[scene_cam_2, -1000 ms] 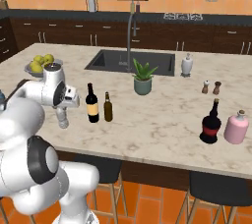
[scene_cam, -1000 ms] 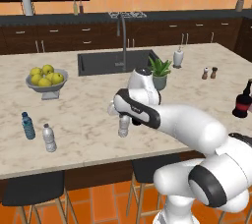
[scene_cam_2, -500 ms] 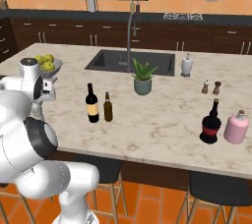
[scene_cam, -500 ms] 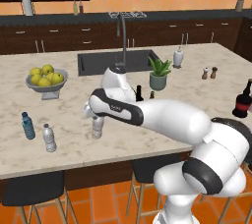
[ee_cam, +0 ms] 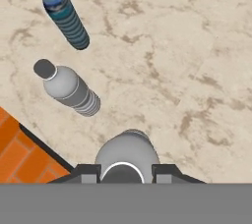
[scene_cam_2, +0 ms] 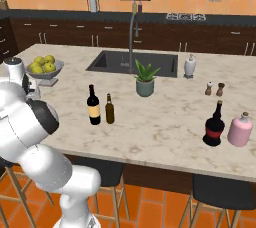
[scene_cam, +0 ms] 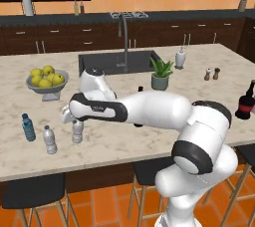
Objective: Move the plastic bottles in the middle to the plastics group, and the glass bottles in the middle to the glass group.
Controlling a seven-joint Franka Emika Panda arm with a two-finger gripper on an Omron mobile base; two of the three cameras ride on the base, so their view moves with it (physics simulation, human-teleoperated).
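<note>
At the left end of the speckled marble island counter (scene_cam: 149, 136) we have our two-finger gripper (scene_cam: 71, 117) clamped around the neck of a small clear greyish plastic water bottle with a grey cap (scene_cam: 77, 131) — the hand view looks straight down on its cap and shoulder, with a dark finger tip pressed against either side. We hold it upright, and its base looks to be at or just above the stone; we cannot tell which. It stands just beside the plastics group: another clear grey water bottle with a dark grey cap (scene_cam: 49, 139) and, a little further out, a small blue-tinted water bottle (scene_cam: 28, 127). We judge that we brought it here so that it joins that cluster near the counter's front edge, apart from the grey bowl of yellow fruit (scene_cam: 46, 79) behind.

Over in the middle of the counter the tall black wine bottle with a yellow-tan label (scene_cam_2: 93, 105) and the shorter slim brown-olive bottle with a dark cap (scene_cam_2: 109, 109) stand side by side, untouched. The glass group waits well apart at the far right — a dark round-bodied bottle with a red band (scene_cam_2: 214, 124). So the plastic half of our task seems nearly done; what remains there is to let the bottle go without tipping it into its neighbour
</note>
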